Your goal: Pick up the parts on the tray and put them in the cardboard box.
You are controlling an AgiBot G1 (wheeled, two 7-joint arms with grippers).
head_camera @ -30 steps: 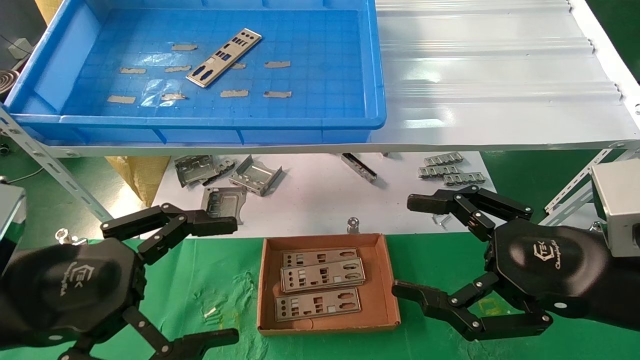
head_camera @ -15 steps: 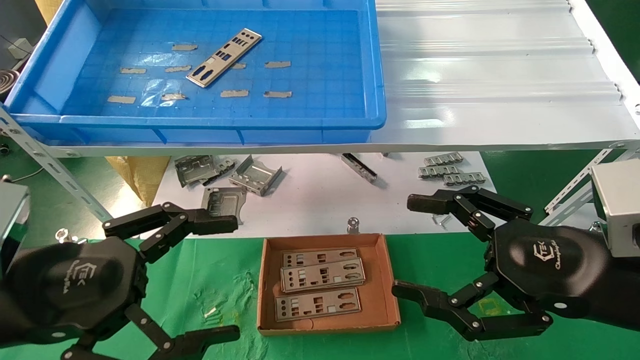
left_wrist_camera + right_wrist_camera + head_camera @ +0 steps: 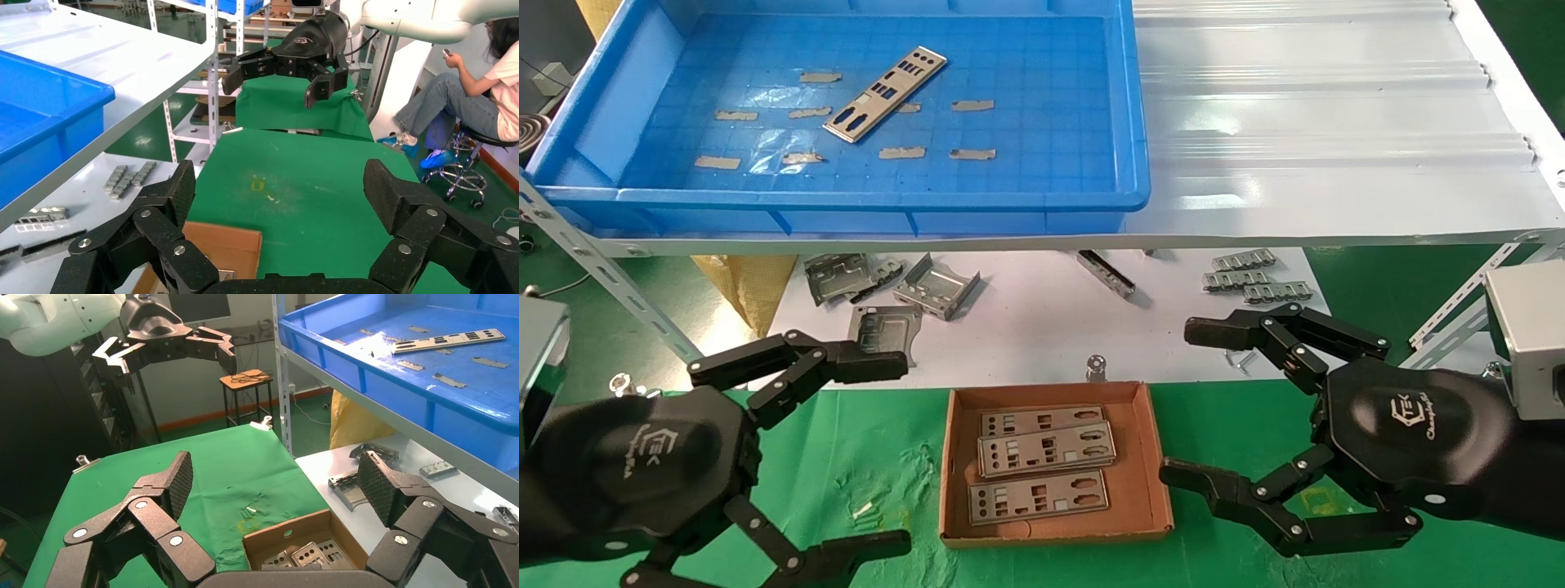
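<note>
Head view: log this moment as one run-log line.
left gripper: open, empty, left of box | right gripper: open, empty, right of box | box: three plates | tray: one plate left

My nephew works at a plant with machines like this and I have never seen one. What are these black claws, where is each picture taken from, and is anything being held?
The claws are the two grippers of a two-armed robot. The wide picture comes from a camera on its head, looking down: the left gripper and the right gripper both hang open and empty over the green cloth, either side of a small cardboard box. The other two pictures come from cameras on each wrist, so each shows its own claw up close and the other arm farther off.

Three punched silver plates already lie in the box. One more plate lies in the blue tray on the white shelf above. Grey brackets and ribbed clips sit on the white surface under the shelf.
</note>
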